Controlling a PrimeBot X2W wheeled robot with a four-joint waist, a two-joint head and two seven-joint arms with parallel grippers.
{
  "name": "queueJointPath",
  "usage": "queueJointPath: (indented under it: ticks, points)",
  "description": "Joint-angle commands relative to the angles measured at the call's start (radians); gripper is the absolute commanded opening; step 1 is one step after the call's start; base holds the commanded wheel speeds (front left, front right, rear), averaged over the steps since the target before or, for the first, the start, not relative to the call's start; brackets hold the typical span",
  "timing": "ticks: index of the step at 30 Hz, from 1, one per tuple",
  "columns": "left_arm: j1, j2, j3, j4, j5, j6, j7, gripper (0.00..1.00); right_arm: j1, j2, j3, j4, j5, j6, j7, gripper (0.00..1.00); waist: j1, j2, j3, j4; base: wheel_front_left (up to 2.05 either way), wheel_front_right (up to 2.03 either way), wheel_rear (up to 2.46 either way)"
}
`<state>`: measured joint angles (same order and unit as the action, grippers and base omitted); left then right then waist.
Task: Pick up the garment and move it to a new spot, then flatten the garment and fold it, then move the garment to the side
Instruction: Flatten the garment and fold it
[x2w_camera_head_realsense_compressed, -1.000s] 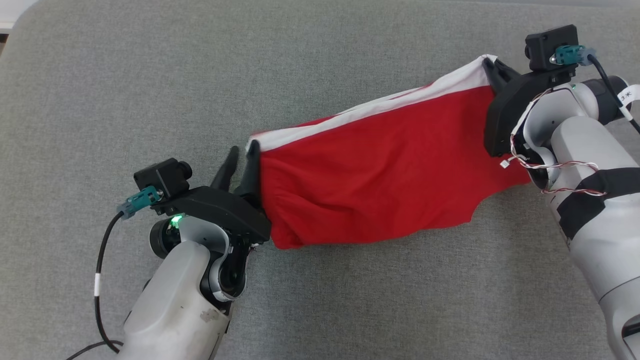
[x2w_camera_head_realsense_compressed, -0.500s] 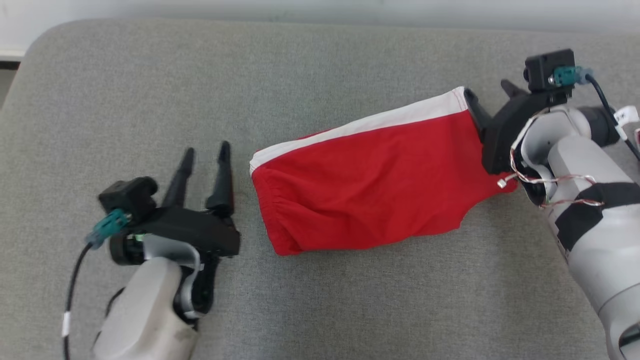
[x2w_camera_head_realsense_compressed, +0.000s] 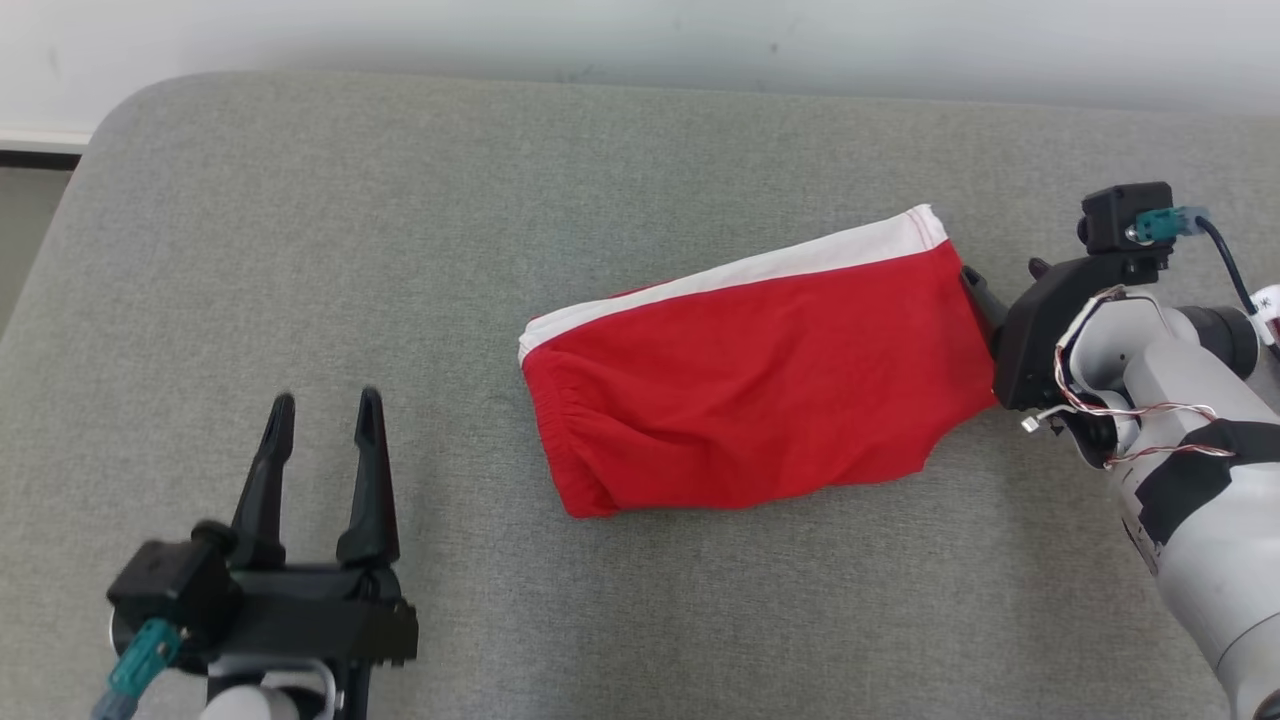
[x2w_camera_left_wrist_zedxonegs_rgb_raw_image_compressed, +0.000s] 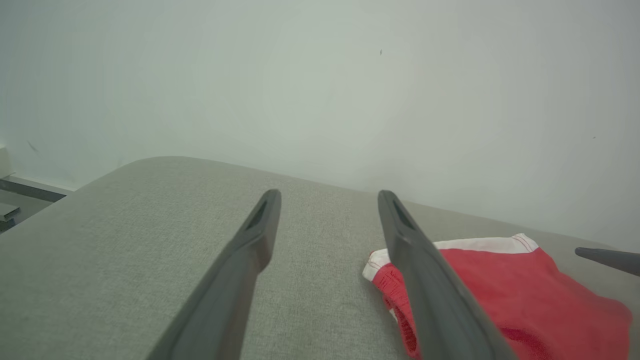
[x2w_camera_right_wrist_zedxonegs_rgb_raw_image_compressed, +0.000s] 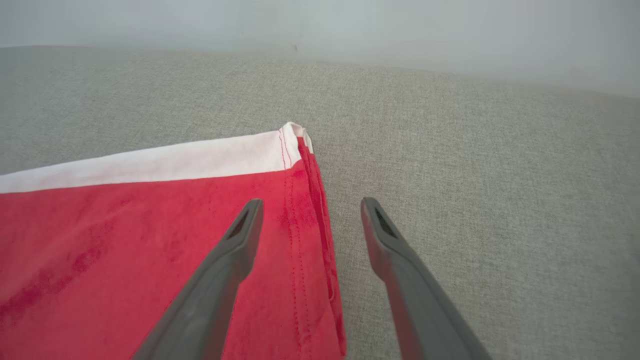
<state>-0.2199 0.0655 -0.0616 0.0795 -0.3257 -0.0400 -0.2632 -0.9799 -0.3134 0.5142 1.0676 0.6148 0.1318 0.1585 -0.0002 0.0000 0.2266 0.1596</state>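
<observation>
Red garment (x2w_camera_head_realsense_compressed: 750, 380) flat on grey cushion (x2w_camera_head_realsense_compressed: 300, 250), centre frame.
Both spread, empty: left gripper (x2w_camera_head_realsense_compressed: 326, 398) lower left, well apart; right gripper (x2w_camera_right_wrist_zedxonegs_rgb_raw_image_compressed: 311, 201) straddling garment's right hem.

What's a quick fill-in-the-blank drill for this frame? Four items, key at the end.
1. The red garment has a ____ band along its far edge.
2. The left hand and the right hand both have their fingers ____.
3. The hand closer to the garment is the ____ one.
4. The garment lies on a ____ cushion.
Missing words: white; open; right; grey.
</observation>
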Motion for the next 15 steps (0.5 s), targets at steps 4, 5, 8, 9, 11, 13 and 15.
queueJointPath:
  ticks: [4,5,8,9,11,13,15]
  points:
    - [0.076,-0.012,0.036,-0.019,0.043,-0.022,-0.001,1.00,0.003,-0.011,-0.020,0.049,0.017,-0.003,0.000,1.00,0.0002,0.0000,0.022,0.029,0.00,0.00,0.00]
    - [0.087,-0.013,0.040,-0.021,0.050,-0.027,-0.001,1.00,-0.002,-0.014,-0.026,0.062,0.019,-0.003,-0.003,1.00,0.0002,0.0000,0.026,0.034,0.00,0.00,0.00]
    - [0.111,-0.015,0.049,-0.022,0.062,-0.034,-0.001,1.00,-0.013,-0.013,-0.041,0.101,0.021,-0.003,-0.007,1.00,0.0002,0.0000,0.038,0.049,0.00,0.00,0.00]
    - [0.116,-0.015,0.048,-0.022,0.058,-0.036,-0.001,1.00,-0.015,-0.010,-0.046,0.112,0.025,-0.003,-0.005,1.00,0.0002,0.0000,0.042,0.053,0.00,0.00,0.00]
    - [0.127,-0.015,0.050,-0.028,0.054,-0.033,-0.001,1.00,-0.022,-0.004,-0.052,0.131,0.028,-0.003,-0.001,1.00,0.0002,0.0000,0.050,0.060,0.00,0.00,0.00]
    - [0.129,-0.015,0.051,-0.036,0.047,-0.027,-0.001,1.00,-0.027,0.001,-0.055,0.144,0.031,-0.003,0.006,1.00,0.0002,0.0000,0.059,0.066,0.00,0.00,0.00]
    - [0.130,-0.015,0.051,-0.040,0.045,-0.025,-0.001,1.00,-0.030,0.008,-0.050,0.155,0.031,-0.003,0.025,1.00,0.0002,0.0000,0.069,0.070,0.00,0.00,0.00]
